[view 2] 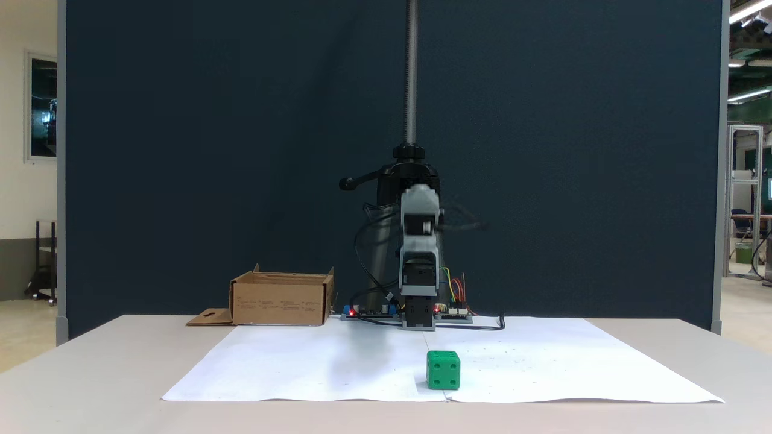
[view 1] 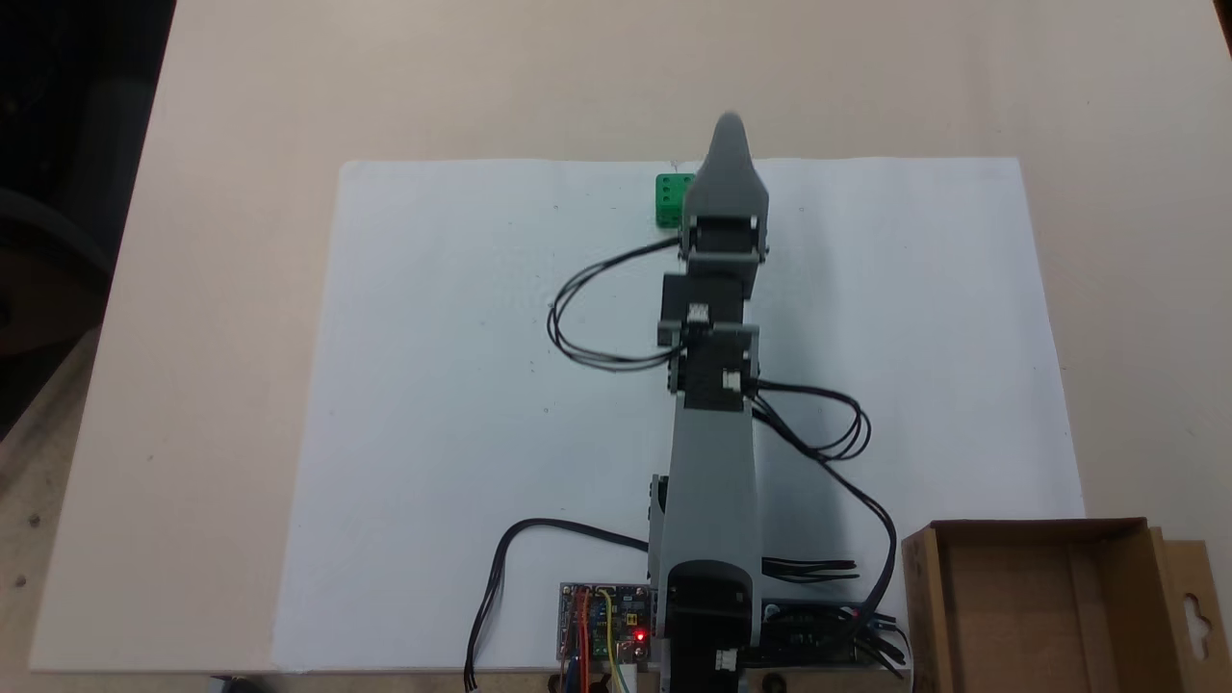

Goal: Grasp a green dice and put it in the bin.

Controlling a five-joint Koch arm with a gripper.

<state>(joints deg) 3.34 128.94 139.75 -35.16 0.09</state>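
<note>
Green dice (view 1: 671, 199), a small bright cube with dark pips, sits on the white paper sheet (view 1: 462, 404) near its far edge, at about 12 o'clock from the arm's base in a fixed view from above; its right side is hidden behind the grey plastic gripper (view 1: 729, 130). From my front camera the dice (view 2: 443, 370) stands whole on the sheet, apart from the arm. The gripper (view 2: 418, 199) is raised and blurred there. I see a single tip, so I cannot tell whether the jaws are apart or together. My brown cardboard bin (view 1: 1044, 606) lies at 4 o'clock on the pale worktop (view 1: 241, 241), cut off by the frame's bottom edge, its interior bare where visible.
</note>
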